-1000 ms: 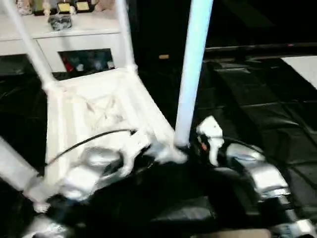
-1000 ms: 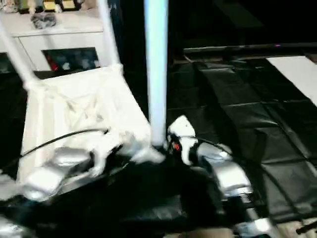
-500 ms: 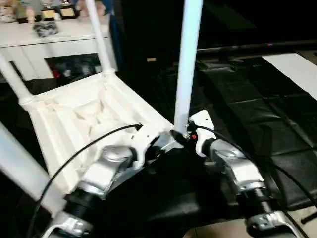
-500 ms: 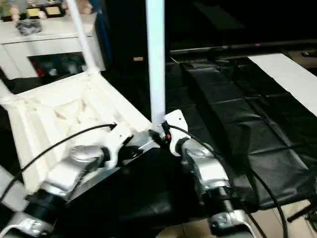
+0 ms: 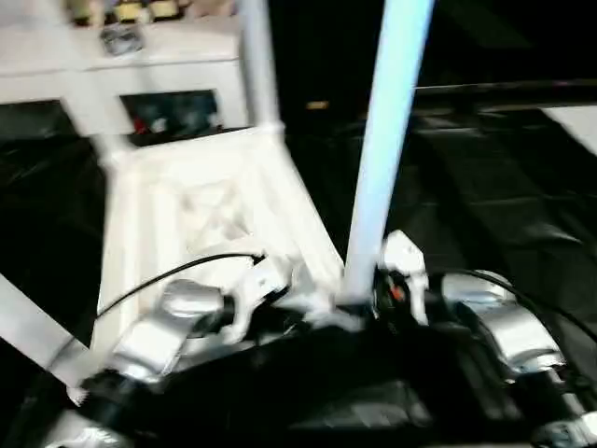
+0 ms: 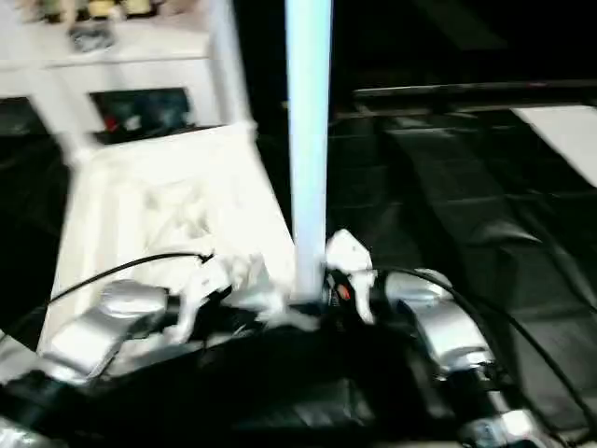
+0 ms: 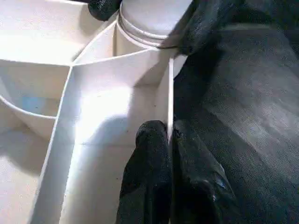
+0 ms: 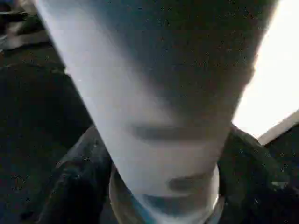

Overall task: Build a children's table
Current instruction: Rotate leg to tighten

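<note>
Setting: an indoor room resembling a home or a staged living space. Evidence: a white cabinet [image 5: 140,70] stands at the far left, with small ornaments [image 5: 121,37] on its top and colourful items behind a glass door [image 5: 173,112]. The work surface is covered with a creased black sheet. A pale sheet [image 6: 569,131] lies at the far right.

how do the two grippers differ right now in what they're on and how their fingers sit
The left gripper pinches the thin side wall of the white ribbed plastic tabletop, black fingers nearly together; the right gripper straddles the base of the long white tube leg, fingers wide apart either side. The left grips a flat rim; the right surrounds a round, upright tube. Both work at the same near corner.
</note>
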Controlling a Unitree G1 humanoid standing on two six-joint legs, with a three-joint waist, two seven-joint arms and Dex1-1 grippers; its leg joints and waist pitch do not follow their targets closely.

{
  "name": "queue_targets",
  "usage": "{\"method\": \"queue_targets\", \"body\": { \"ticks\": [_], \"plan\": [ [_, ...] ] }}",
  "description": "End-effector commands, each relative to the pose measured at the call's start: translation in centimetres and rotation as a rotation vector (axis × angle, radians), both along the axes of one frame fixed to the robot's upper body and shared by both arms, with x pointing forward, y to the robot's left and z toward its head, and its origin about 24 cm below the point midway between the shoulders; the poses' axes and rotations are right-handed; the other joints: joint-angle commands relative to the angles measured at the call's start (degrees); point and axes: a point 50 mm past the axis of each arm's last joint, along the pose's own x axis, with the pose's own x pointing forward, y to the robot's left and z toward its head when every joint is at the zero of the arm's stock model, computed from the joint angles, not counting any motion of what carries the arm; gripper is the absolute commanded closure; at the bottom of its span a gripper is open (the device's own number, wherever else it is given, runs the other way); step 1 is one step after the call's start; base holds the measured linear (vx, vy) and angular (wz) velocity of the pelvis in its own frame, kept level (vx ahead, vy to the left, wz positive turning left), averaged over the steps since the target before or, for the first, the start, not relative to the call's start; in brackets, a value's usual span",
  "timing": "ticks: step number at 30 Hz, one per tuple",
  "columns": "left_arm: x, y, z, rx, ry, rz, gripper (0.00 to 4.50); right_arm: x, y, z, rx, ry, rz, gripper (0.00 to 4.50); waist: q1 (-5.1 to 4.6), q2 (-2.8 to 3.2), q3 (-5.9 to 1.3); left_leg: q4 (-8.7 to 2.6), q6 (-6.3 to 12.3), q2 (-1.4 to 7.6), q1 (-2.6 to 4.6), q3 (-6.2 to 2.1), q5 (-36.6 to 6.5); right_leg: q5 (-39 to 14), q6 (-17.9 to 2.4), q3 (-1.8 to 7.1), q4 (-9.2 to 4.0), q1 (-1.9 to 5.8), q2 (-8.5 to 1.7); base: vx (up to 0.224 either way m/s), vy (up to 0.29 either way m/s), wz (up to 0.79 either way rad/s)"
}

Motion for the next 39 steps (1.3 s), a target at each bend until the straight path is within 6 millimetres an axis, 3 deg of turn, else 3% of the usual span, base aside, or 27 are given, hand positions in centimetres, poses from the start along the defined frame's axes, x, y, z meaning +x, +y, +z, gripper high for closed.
{"method": "queue_targets", "body": {
  "ticks": [1,3,6,14,17,18,20,21,22,24,27,30,32,33,34,37,39],
  "plan": [
    [-0.4,-0.9,0.9,-0.064,0.010,-0.096,4.50,-0.7,0.5,0.1,0.006,0.024,0.076,1.61,0.19,-1.14,-3.39,-3.66,6.23,1.84,0.82,-0.04,-8.77,-5.01,-15.68,1.17,-2.41,1.97,-0.93,0.000,0.000,0.00],
    [-0.5,-0.6,0.8,-0.054,0.022,-0.113,4.50,-0.9,0.5,0.1,0.002,0.032,0.100,1.81,0.59,-1.03,-3.37,-3.61,6.09,1.83,0.86,0.10,-9.24,-5.79,-15.78,1.17,-2.45,1.92,-1.01,0.000,0.000,0.00],
    [-0.6,-0.3,0.9,-0.050,0.034,-0.130,4.50,-1.2,0.7,0.2,0.012,0.040,0.126,1.91,0.89,-1.39,-3.18,-3.83,4.98,1.93,0.97,0.26,-11.12,-8.51,-15.22,1.37,-2.68,1.80,-1.08,0.000,0.000,0.00],
    [-0.7,-0.5,0.8,-0.071,0.038,-0.131,4.50,-1.8,1.3,0.0,0.034,0.065,0.142,1.96,0.95,-1.45,-2.95,-4.11,2.65,1.97,1.09,0.39,-14.39,-13.94,-13.14,1.68,-3.14,1.52,-1.16,0.000,0.000,0.00],
    [0.0,-1.3,0.5,-0.065,-0.009,-0.038,4.50,-1.7,2.0,-1.0,0.047,0.090,0.022,1.96,0.91,-1.54,-2.86,-4.19,2.14,1.97,1.11,0.41,-14.73,-15.06,-12.45,1.80,-3.37,1.40,-1.21,0.000,0.000,0.00],
    [0.2,-1.5,0.4,-0.058,-0.024,-0.009,4.50,-1.3,2.1,-1.4,0.032,0.086,-0.026,1.96,0.58,-1.59,-2.69,-4.33,1.68,1.81,0.75,0.34,-15.33,-16.71,-11.89,1.74,-3.44,1.53,-1.21,0.000,0.000,0.00],
    [0.7,-2.0,0.1,-0.051,-0.043,0.048,4.50,-0.5,2.4,-2.1,-0.003,0.066,-0.145,1.96,0.30,-1.54,-2.39,-4.51,0.39,1.68,0.97,0.19,-18.34,-22.67,-10.03,1.68,-3.96,1.25,-1.32,0.000,0.000,0.00],
    [1.2,-2.6,0.0,-0.042,-0.057,0.104,4.50,0.3,2.7,-2.8,-0.036,0.044,-0.272,1.96,-0.43,-1.51,-2.21,-4.64,-1.05,1.41,1.06,-0.07,-21.15,-27.94,-8.36,1.51,-4.42,1.11,-1.35,0.000,0.000,0.00],
    [1.4,-2.9,-0.1,-0.040,-0.062,0.130,4.50,0.6,2.9,-3.1,-0.041,0.044,-0.322,1.96,-0.43,-1.51,-2.21,-4.64,-1.05,1.41,1.06,-0.07,-21.15,-27.94,-8.36,1.51,-4.42,1.11,-1.35,0.000,0.000,0.00],
    [1.9,-3.6,-0.2,-0.034,-0.077,0.196,4.50,1.2,3.4,-3.7,-0.053,0.053,-0.442,1.97,-2.07,-1.75,-1.99,-4.70,-2.37,1.06,1.11,-0.76,-25.29,-35.53,-4.92,0.87,-5.31,0.85,-1.36,-0.027,0.001,-0.05],
    [2.8,-5.2,-0.2,-0.028,-0.105,0.307,4.50,1.8,5.0,-4.5,-0.084,0.063,-0.562,1.97,-2.95,-1.58,-2.00,-4.84,-2.25,1.02,1.19,-1.23,-27.67,-36.91,-3.62,0.51,-5.91,0.68,-1.29,-0.018,0.000,-0.03],
    [3.0,-6.5,0.2,-0.049,-0.111,0.332,4.50,2.1,6.4,-4.4,-0.081,0.031,-0.572,1.97,-3.96,-1.83,-1.79,-4.67,-2.45,0.53,1.35,-1.92,-31.01,-40.34,-2.17,-0.08,-6.56,0.24,-1.20,0.000,0.000,0.00],
    [2.9,-7.0,0.4,-0.065,-0.111,0.316,4.50,2.3,6.7,-4.2,-0.062,0.017,-0.565,1.97,-4.65,-1.65,-1.66,-4.59,-1.92,0.40,1.40,-2.33,-33.20,-42.17,-1.40,-0.42,-7.08,0.10,-1.26,0.000,0.000,0.00],
    [2.6,-7.4,0.6,-0.090,-0.105,0.279,4.50,2.3,6.9,-3.6,0.001,0.035,-0.545,1.97,-4.99,-1.30,-1.73,-4.84,-1.64,0.47,1.48,-2.68,-34.88,-41.26,-1.48,-0.84,-7.34,0.39,-1.30,0.000,0.000,0.00],
    [2.5,-7.4,0.6,-0.096,-0.104,0.267,4.50,2.3,6.9,-3.4,0.019,0.042,-0.537,1.49,-5.13,-1.29,-1.67,-4.96,-1.56,0.53,1.54,-2.76,-35.50,-40.49,-1.69,-0.92,-7.44,0.37,-1.27,0.000,0.000,0.00],
    [2.0,-7.1,0.7,-0.111,-0.099,0.210,4.50,2.2,6.5,-2.8,0.055,0.055,-0.483,1.28,-5.35,-1.00,-1.55,-5.16,-1.45,0.67,2.05,-2.98,-38.15,-38.18,-2.63,-1.46,-7.75,0.25,-1.23,0.000,0.000,0.00],
    [1.6,-6.7,0.8,-0.121,-0.094,0.166,4.50,2.0,5.9,-2.3,0.061,0.043,-0.426,1.01,-5.35,-1.03,-1.88,-5.51,-1.17,0.87,1.34,-3.11,-36.93,-34.60,-3.72,-0.98,-7.10,0.98,-1.59,0.000,0.000,0.00]
  ]
}}
